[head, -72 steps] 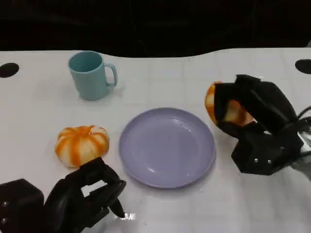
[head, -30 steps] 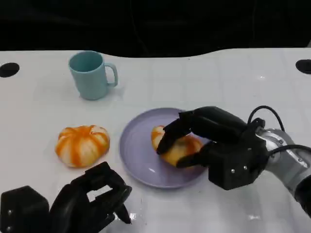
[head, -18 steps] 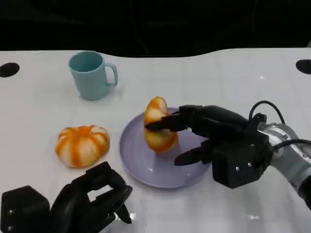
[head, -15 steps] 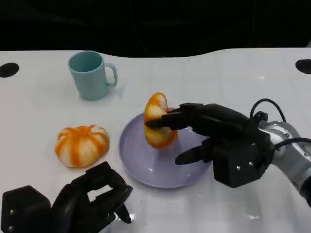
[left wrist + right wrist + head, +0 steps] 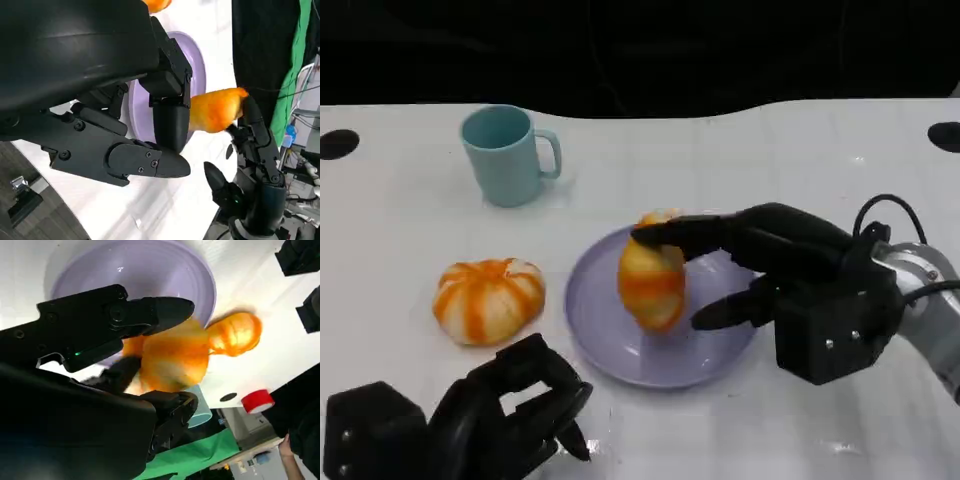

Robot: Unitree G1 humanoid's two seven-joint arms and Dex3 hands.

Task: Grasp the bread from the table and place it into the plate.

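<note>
Orange-streaked bread (image 5: 652,281) stands on edge over the lavender plate (image 5: 610,340), with my right hand (image 5: 790,275) open around it: one of its fingers (image 5: 685,232) lies across the top of the loaf and another reaches toward it from below. From the head view I cannot tell whether the bread's lower edge touches the plate. The right wrist view shows the loaf (image 5: 175,357) between that hand's black fingers with the plate (image 5: 150,270) behind it. My left hand (image 5: 485,420) sits at the near edge of the white surface (image 5: 800,160), fingers curled in around nothing. A second striped bun (image 5: 488,297) lies just left of the plate, not touching it. A teal mug (image 5: 507,155) stands upright farther back, handle to the right.
</note>
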